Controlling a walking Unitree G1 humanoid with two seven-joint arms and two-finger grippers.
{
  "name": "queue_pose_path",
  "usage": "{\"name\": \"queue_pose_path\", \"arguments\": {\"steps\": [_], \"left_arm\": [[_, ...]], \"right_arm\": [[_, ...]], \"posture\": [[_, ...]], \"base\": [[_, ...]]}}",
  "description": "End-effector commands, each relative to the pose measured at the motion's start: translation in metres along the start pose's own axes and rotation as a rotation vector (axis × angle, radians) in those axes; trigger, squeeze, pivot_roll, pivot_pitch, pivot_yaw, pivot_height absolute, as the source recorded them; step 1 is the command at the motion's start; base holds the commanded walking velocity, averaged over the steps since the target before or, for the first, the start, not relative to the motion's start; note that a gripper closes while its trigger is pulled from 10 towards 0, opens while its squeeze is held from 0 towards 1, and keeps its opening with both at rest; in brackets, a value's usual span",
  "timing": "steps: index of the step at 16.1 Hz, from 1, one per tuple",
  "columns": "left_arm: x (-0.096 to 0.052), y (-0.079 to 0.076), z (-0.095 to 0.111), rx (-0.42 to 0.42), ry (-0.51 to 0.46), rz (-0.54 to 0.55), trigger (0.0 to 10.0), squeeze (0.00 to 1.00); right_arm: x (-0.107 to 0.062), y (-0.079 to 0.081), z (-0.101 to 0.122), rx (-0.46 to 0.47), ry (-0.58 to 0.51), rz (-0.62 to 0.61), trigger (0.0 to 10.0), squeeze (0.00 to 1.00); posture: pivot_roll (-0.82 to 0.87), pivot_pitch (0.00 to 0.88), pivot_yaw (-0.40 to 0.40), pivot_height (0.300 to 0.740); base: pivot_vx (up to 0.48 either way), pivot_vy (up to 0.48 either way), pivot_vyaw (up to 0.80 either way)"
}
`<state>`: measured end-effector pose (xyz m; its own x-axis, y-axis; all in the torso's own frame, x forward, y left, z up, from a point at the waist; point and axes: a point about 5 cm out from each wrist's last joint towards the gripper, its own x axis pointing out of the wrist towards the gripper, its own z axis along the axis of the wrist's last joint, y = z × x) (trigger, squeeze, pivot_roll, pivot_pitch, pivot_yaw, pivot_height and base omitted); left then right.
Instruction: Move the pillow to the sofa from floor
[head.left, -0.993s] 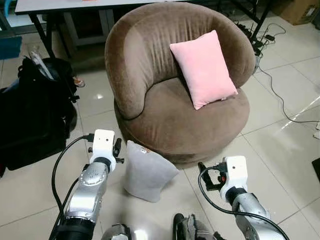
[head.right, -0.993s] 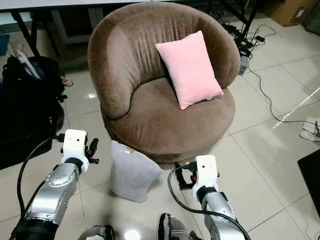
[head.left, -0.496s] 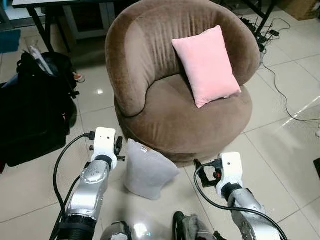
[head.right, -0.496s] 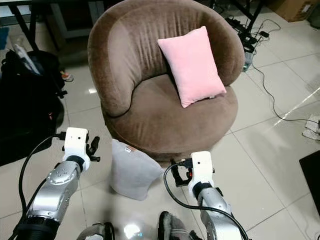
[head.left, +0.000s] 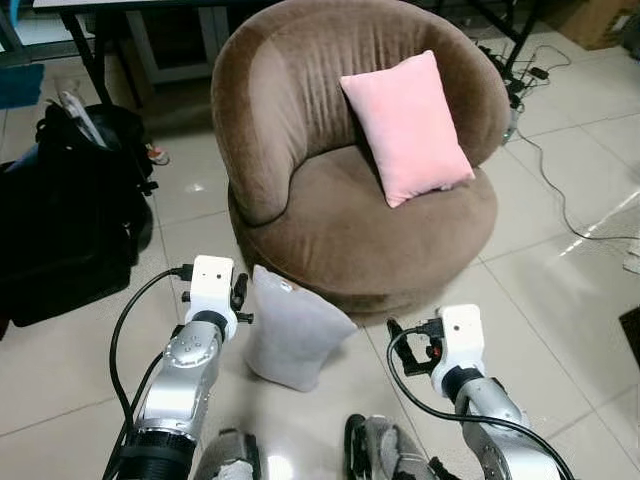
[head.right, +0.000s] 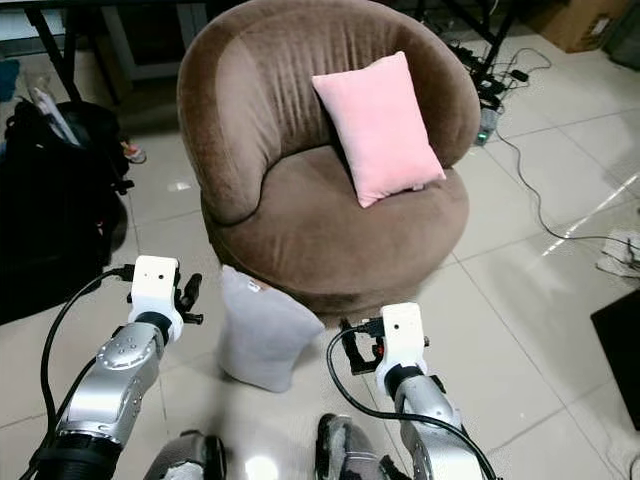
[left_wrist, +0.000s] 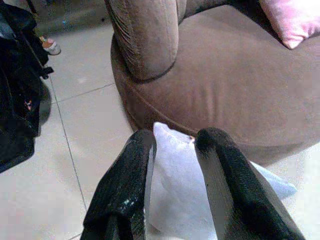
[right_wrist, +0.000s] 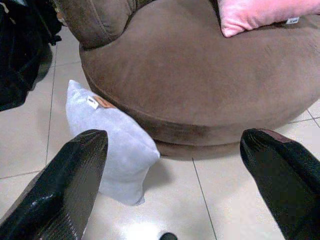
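The grey pillow (head.left: 292, 330) stands on the floor (head.left: 560, 290), leaning against the sofa (head.left: 350, 240) base. The left gripper (left_wrist: 172, 150), fingers slightly parted and empty, lines up on its top corner. The right gripper (right_wrist: 175, 160) gapes wide, holding nothing, beside it.

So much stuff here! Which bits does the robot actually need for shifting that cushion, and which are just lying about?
For the job:
- grey pillow on the floor, against the sofa's base
- brown round sofa
- left hand, open, near the pillow
- right hand, open wide

Just lying about:
- pink pillow already on the sofa
- black bag
- cables on the floor
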<state>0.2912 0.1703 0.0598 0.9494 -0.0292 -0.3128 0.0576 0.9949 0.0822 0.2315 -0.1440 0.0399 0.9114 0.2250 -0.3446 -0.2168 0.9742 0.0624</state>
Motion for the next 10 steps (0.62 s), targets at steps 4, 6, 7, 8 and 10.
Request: {"name": "queue_pose_path", "arguments": {"steps": [4,6,7,8,10], "left_arm": [[-0.0014,-0.0014,-0.0064,-0.012,0.029,-0.008,10.0,0.00],[-0.0016,-0.0015,-0.0066,-0.013,0.030,-0.008,10.0,0.00],[-0.0017,-0.0014,-0.0069,-0.013,0.031,-0.007,10.0,0.00],[-0.0016,-0.0006,-0.0073,-0.014,0.033,-0.001,10.0,0.00],[-0.0022,-0.0002,-0.0083,-0.016,0.038,0.005,10.0,0.00]], "right_arm": [[-0.0021,-0.0002,-0.0063,-0.007,0.035,-0.003,10.0,0.00],[-0.0024,-0.0001,-0.0064,-0.007,0.035,-0.002,10.0,0.00],[-0.0026,0.0000,-0.0067,-0.009,0.039,-0.003,10.0,0.00],[-0.0026,-0.0005,-0.0063,0.000,0.036,-0.010,10.0,0.00],[-0.0031,-0.0026,-0.0060,-0.008,0.041,-0.014,10.0,0.00]], "posture": [[-0.11,0.178,-0.068,0.635],[-0.11,0.179,-0.068,0.625],[-0.11,0.182,-0.069,0.620],[-0.11,0.183,-0.071,0.615],[-0.11,0.189,-0.071,0.615]], "base": [[0.000,0.000,0.00],[0.000,0.000,0.00],[0.000,0.000,0.00],[0.000,0.000,0.00],[0.000,0.000,0.00]]}}
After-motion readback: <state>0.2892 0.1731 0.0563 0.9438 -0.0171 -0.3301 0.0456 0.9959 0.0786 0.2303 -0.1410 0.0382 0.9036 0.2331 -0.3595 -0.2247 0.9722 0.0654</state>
